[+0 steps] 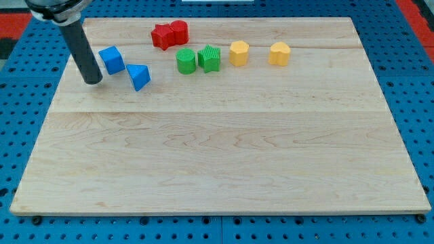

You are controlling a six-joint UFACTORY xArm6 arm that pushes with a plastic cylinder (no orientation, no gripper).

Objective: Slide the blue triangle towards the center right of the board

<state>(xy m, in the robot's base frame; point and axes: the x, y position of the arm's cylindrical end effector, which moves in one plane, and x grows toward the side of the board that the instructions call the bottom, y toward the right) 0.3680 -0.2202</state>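
Observation:
The blue triangle lies on the wooden board at the upper left. A blue cube sits just left of it and slightly higher, a small gap between them. My tip rests on the board left of both, a short way below and left of the cube, and about a block's width from the triangle. It touches neither block.
Two red blocks sit together near the view's top. Two green blocks stand side by side right of the triangle. Two yellow blocks lie farther right. A blue pegboard surrounds the board.

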